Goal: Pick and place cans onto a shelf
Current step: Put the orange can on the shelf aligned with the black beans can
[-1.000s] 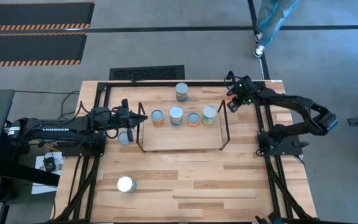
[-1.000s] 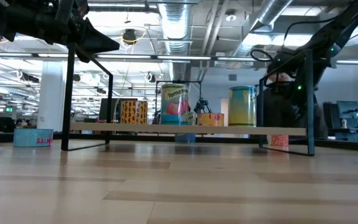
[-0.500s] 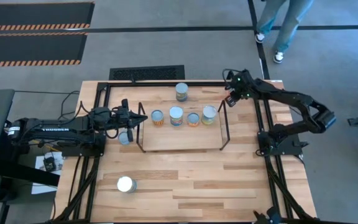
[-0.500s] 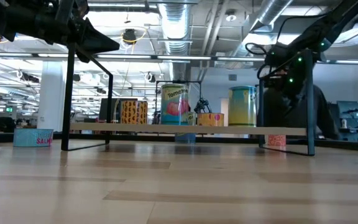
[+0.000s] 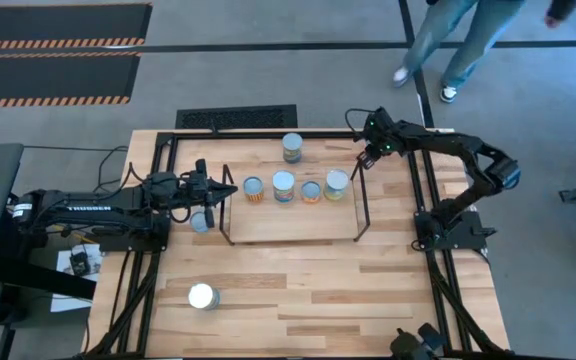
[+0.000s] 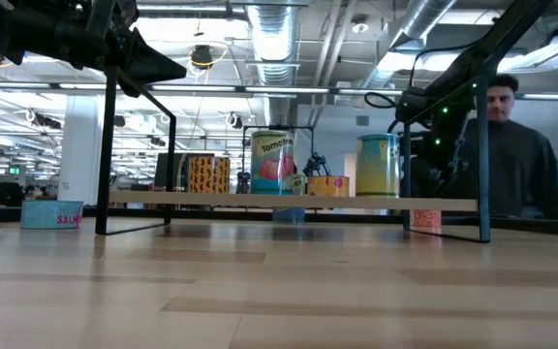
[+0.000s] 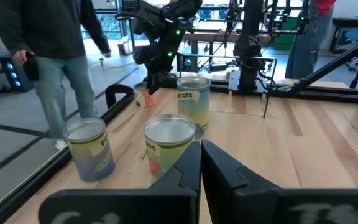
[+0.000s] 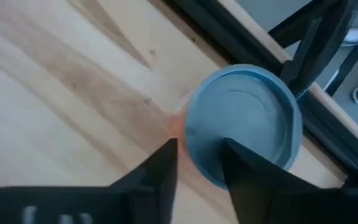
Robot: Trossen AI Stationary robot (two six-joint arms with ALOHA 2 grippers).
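Cans (image 5: pixel 295 187), four in a row, stood on the shelf (image 5: pixel 288 222); another can (image 8: pixel 244 121) lay at its two o'clock beneath the parted right pincer (image 5: pixel 366 160). Left pincer (image 5: pixel 223 190) hovered closed at nine o'clock.

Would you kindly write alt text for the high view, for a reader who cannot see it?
Four cans stand in a row on the shelf, a fifth can behind it. The right gripper hangs by the shelf's right end; the left gripper waits at its left end, over another can.
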